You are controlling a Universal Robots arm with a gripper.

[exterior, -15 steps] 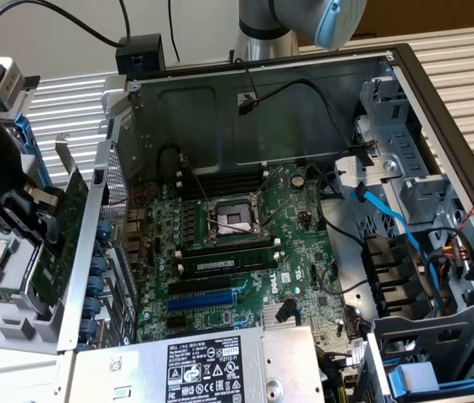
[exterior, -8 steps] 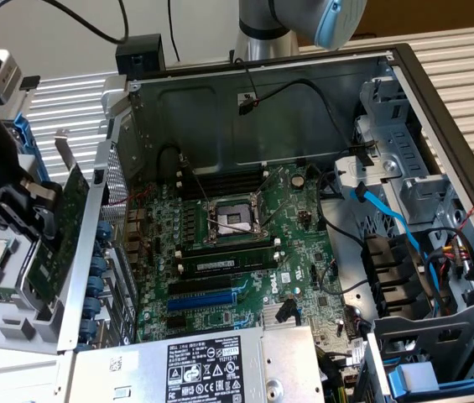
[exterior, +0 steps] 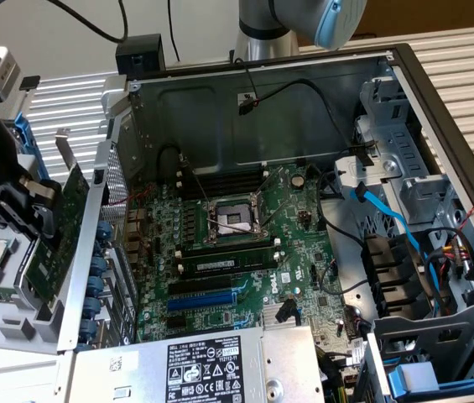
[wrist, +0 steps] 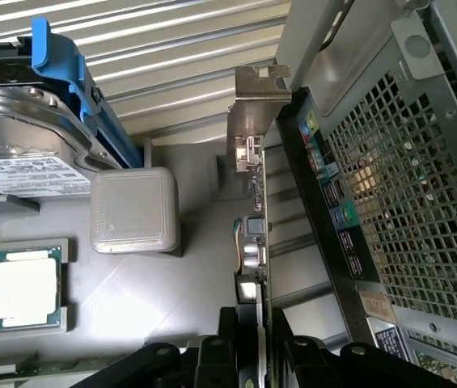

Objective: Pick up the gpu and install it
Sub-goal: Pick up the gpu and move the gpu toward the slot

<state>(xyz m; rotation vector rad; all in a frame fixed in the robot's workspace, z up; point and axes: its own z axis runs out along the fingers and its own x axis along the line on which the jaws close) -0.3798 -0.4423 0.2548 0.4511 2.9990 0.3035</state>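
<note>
The gpu (exterior: 59,231) is a flat green card with a silver end bracket (exterior: 63,144). It stands on edge just outside the open computer case, at the exterior view's left. My gripper (exterior: 33,201) is shut on the card, which hangs beside the case's perforated rear wall (exterior: 115,189). In the wrist view the gpu (wrist: 257,242) shows edge-on, running away from my gripper (wrist: 257,356) to its bracket (wrist: 259,87). A black finger (wrist: 212,357) sits on either side of the card's edge. The green motherboard (exterior: 304,252) lies inside the case.
A blue slot (exterior: 203,299) and black slots sit low on the motherboard, below a memory stick (exterior: 224,262) and the CPU socket (exterior: 232,220). The power supply (exterior: 203,369) is in front. A loose CPU (wrist: 24,288), a white block (wrist: 135,210) and a blue-framed drive (wrist: 18,137) lie outside the case.
</note>
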